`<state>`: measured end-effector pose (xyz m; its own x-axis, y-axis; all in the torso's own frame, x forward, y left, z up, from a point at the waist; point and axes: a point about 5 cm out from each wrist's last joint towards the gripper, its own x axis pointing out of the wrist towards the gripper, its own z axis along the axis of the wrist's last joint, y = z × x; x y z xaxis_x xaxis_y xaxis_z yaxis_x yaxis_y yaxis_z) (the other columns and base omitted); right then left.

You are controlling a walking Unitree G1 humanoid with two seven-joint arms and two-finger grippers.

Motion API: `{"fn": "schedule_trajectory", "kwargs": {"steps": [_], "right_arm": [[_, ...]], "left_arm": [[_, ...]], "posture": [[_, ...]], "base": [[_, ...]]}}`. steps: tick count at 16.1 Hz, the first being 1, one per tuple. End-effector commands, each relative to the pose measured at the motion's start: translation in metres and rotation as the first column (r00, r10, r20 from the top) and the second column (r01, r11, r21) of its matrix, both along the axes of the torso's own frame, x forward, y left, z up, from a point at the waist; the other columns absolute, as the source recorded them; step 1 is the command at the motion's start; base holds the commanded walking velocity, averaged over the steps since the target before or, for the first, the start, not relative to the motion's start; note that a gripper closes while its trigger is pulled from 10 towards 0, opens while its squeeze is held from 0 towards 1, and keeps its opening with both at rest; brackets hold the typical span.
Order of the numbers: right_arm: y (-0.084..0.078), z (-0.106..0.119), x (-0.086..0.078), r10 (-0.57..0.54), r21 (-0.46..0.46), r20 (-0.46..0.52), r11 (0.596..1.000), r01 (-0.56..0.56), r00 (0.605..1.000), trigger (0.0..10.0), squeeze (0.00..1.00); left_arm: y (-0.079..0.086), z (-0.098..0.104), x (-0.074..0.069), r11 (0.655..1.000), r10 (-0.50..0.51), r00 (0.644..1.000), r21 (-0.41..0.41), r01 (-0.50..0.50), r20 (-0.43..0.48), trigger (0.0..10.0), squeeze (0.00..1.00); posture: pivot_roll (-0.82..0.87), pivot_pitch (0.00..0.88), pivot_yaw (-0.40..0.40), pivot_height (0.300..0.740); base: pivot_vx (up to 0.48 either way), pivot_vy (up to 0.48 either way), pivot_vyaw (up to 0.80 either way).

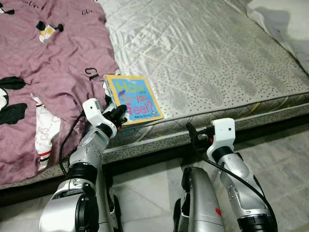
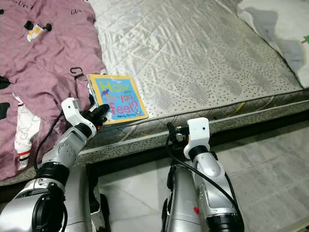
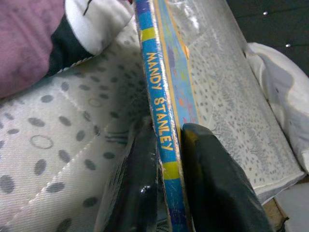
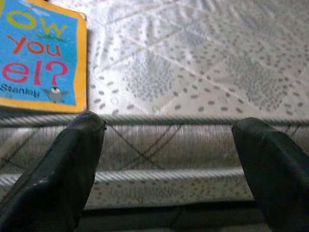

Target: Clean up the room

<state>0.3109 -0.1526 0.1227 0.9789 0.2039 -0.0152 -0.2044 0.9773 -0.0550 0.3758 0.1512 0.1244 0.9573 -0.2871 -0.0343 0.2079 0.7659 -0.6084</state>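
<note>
A blue and yellow picture book (image 1: 134, 98) titled "How do you feel?" lies near the front edge of the bare grey mattress (image 1: 207, 63). My left gripper (image 1: 117, 114) is shut on the book's near left edge; in the left wrist view the spine (image 3: 161, 130) sits clamped between the two black fingers (image 3: 217, 179). My right gripper (image 4: 169, 145) is open with nothing between its fingers. It hovers just in front of the mattress side (image 4: 169, 140), below and to the right of the book (image 4: 41, 53).
A purple patterned blanket (image 1: 48, 72) covers the mattress's left part, right beside the book. A white pillow (image 1: 282, 24) lies at the far right corner. Tiled floor (image 1: 280, 154) runs along the mattress front by my legs.
</note>
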Motion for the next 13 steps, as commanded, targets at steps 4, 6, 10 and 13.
{"fn": "schedule_trajectory", "kwargs": {"steps": [4,6,10,13], "right_arm": [[0.002,-0.003,0.003,0.005,0.01,0.005,1.0,-0.005,1.0,10.0,0.0],[0.003,-0.001,0.005,0.002,0.019,0.014,1.0,-0.002,1.0,10.0,0.0],[0.014,0.004,0.015,0.011,0.07,0.043,0.997,-0.014,0.999,10.0,0.0],[0.021,0.009,0.02,-0.008,0.125,0.07,0.992,-0.001,0.998,10.0,0.0]], "left_arm": [[0.005,0.01,-0.005,0.994,0.105,0.992,0.001,-0.106,0.074,0.0,0.0],[0.009,0.013,-0.013,0.984,0.16,0.978,0.058,-0.169,0.135,0.0,0.0],[0.019,0.027,-0.042,0.894,0.199,0.919,0.321,-0.313,0.341,0.0,0.0],[0.022,0.03,-0.062,0.833,0.204,0.884,0.399,-0.382,0.421,0.0,0.0]], "posture": [[-0.05,0.147,-0.034,0.531],[-0.04,0.134,-0.029,0.531],[0.01,0.081,-0.015,0.531],[0.03,0.043,0.003,0.531]], "base": [[0.0,0.0,0.0],[0.0,0.0,0.0],[0.0,0.0,0.0],[0.0,0.0,0.0]]}}
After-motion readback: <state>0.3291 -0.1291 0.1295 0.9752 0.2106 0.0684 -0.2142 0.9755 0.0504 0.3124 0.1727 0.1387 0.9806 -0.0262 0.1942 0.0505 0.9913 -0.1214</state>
